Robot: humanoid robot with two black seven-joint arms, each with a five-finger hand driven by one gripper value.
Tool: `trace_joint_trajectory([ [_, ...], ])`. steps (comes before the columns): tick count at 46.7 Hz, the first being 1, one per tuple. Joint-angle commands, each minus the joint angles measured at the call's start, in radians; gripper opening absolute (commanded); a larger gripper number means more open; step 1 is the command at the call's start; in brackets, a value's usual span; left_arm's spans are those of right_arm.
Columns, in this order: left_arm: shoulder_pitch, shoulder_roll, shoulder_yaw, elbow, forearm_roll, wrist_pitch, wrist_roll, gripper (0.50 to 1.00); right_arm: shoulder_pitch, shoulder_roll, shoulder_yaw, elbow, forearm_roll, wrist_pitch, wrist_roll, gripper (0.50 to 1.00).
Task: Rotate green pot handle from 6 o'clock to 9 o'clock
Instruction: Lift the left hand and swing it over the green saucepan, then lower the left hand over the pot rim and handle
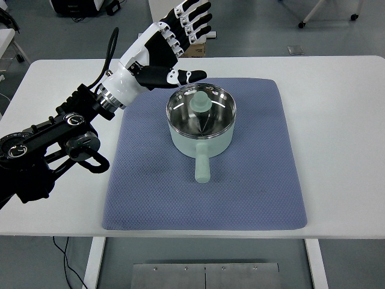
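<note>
A pale green pot (201,120) with a shiny steel inside stands on the blue mat (150,186), a little above its middle. Its handle (202,167) points straight toward me, at 6 o'clock. My left hand (174,42) comes in from the left edge and hovers above and to the upper left of the pot. Its fingers (195,21) are spread and hold nothing; the thumb (187,76) points toward the pot's far rim without touching it. The right arm is out of view.
The mat lies on a white table (343,120). A cardboard box (197,48) sits behind the table's far edge near my hand. Chair wheels and floor show at the top.
</note>
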Motion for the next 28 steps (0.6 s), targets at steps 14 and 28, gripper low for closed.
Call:
trace_joint_trajectory([
  [14, 0.000, 0.113, 0.057, -0.123, 0.105, -0.006, 0.000, 1.000, 0.000, 0.000, 0.000, 0.000, 0.000, 0.000, 0.001, 1.000],
  [28, -0.003, 0.188, 0.099, -0.234, 0.241, -0.007, 0.000, 1.000, 0.000, 0.000, 0.000, 0.000, 0.000, 0.000, 0.001, 1.000],
])
